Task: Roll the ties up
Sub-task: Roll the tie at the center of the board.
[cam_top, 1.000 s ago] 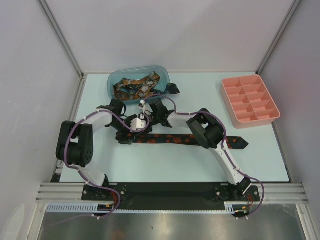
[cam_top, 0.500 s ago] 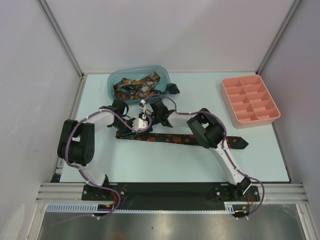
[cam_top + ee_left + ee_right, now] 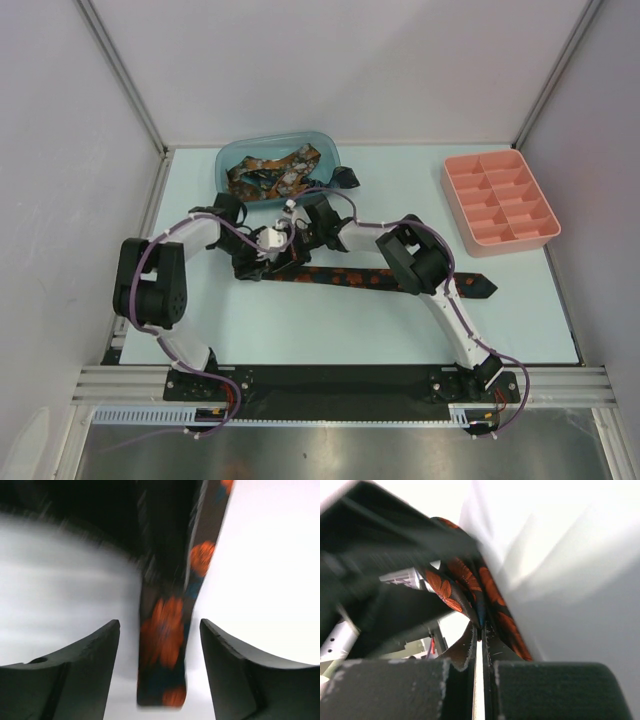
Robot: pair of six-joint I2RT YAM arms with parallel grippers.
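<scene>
A dark tie with orange-red blotches (image 3: 350, 278) lies stretched across the table from the left gripper to its wide end at the right (image 3: 478, 286). My left gripper (image 3: 252, 268) is open over the tie's narrow end (image 3: 165, 655), which lies between its fingers (image 3: 80, 660). My right gripper (image 3: 300, 240) is shut on a fold of the tie (image 3: 470, 595) just beside the left gripper. More patterned ties (image 3: 270, 172) lie in a blue bin (image 3: 330, 155) at the back.
A pink compartment tray (image 3: 500, 202) stands at the back right. A dark strip end (image 3: 345, 178) hangs over the bin's right rim. Grey walls close the table on three sides.
The left gripper has barely moved, and the tie's narrow end is still in about the same place. The wide end has stayed put.
</scene>
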